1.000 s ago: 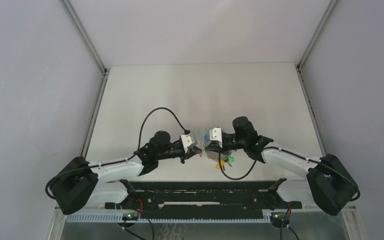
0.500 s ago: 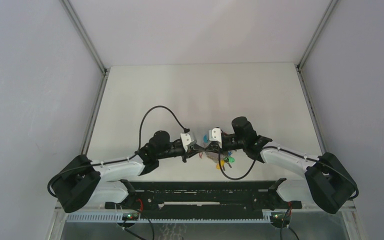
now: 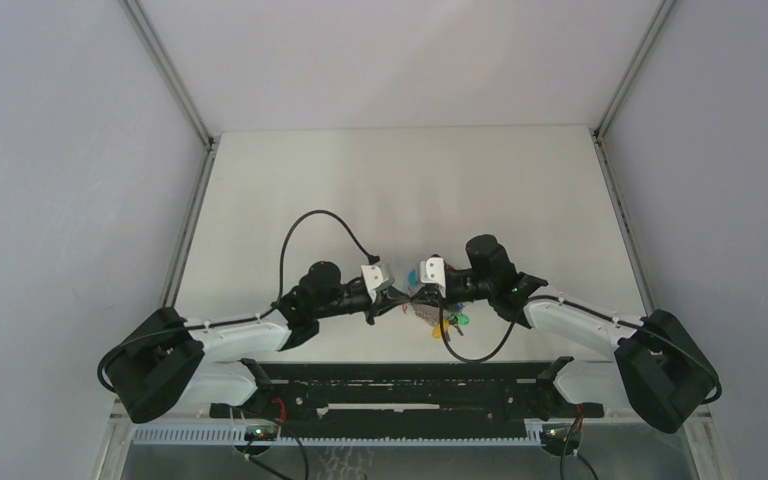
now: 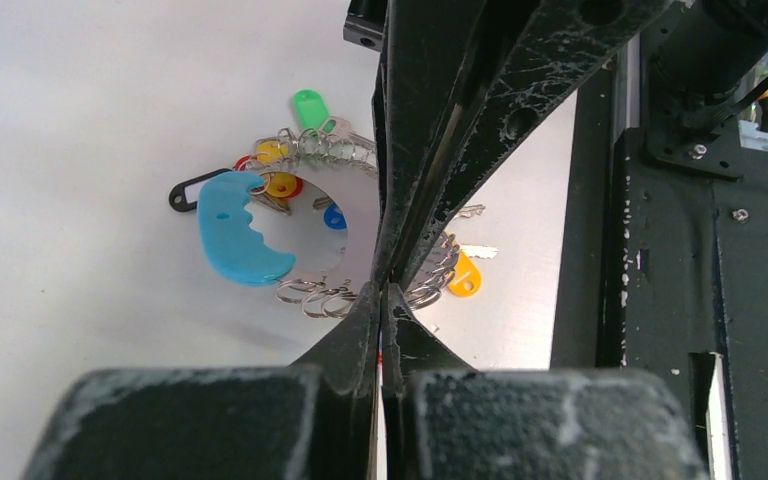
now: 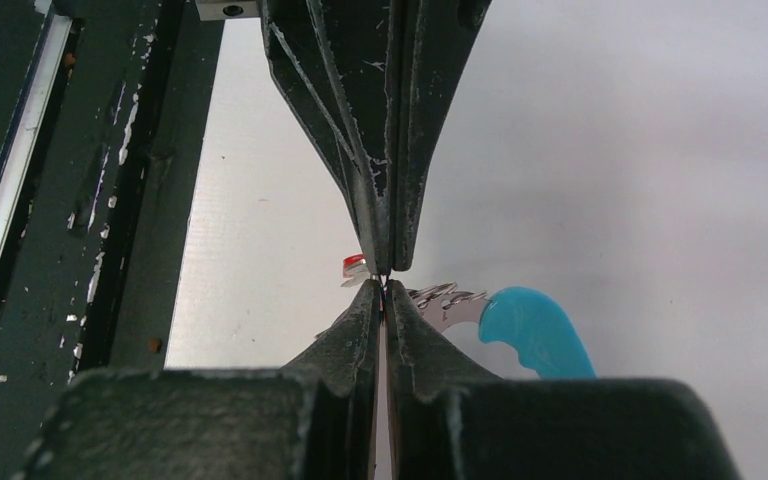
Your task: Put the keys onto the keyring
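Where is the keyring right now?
In the top view the keyring is on the table near its front edge, just beside the meeting tips of the left hand and right hand.

Top camera high, far; wrist cameras close, sharing keyring (image 4: 243, 240)

Two of a kind — the left arm (image 3: 235, 335) and right arm (image 3: 575, 322) carry white shells along their long links, with black joint housings and a bulky black block (image 3: 155, 370) at each shoulder. A thin black cable (image 3: 286, 250) arcs from the left wrist, a second cable (image 3: 472, 357) from the right. The left tool (image 4: 382, 290) and right tool (image 5: 385, 284) are matt black, their paint scuffed with white flecks.
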